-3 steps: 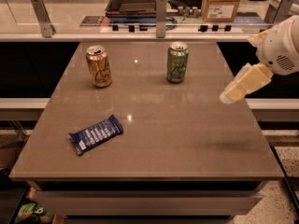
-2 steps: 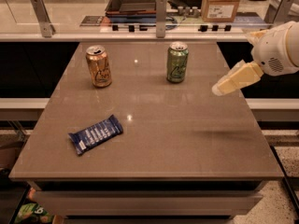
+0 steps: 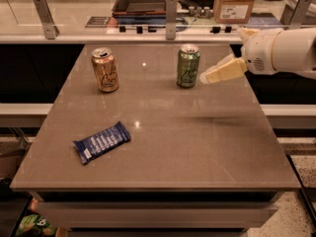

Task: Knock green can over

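One risk: your gripper [image 3: 205,77], fully open, hovers just beside the green can [image 3: 188,66]; strike low and it may slide on the surface [image 3: 197,147], not topple.

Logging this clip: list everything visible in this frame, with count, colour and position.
green can: one, pale green with a silver top, upright at the back of the table, right of centre
orange-gold can: one, orange-gold, upright at the table's back left
snack bar: one, blue wrapper, lying flat at the front left
table: one, grey-brown, fills the middle of the view
cardboard box: one, brown, on the counter behind the table
tray: one, dark with an orange rim, on the same counter
metal posts: three, silver, along the counter's edge
arm: one, white, entering from the right
gripper: one, cream, above the table, close beside the green can on its right
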Tool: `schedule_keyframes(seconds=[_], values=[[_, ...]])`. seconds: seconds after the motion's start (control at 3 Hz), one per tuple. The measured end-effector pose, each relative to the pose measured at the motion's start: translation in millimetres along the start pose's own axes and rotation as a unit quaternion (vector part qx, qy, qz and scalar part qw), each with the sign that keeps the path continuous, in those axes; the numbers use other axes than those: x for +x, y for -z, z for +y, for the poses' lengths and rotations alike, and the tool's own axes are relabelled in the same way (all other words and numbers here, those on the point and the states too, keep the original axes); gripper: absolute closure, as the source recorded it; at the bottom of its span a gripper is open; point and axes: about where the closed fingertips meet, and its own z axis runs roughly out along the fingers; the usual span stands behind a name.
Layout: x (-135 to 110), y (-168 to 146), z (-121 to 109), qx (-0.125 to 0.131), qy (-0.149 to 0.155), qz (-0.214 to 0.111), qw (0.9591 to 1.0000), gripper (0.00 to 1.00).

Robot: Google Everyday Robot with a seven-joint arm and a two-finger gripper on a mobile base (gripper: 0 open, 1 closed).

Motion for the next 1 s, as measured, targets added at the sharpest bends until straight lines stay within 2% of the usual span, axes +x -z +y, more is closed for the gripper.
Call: schedule_keyframes(seconds=[0.33, 1.0], values=[[-3.6, -31.4, -1.7, -0.02, -0.014, -0.034, 0.9991, 0.0], [1.1, -75.6, 6.0, -0.074, -0.048, -0.061, 0.9943, 0.0]])
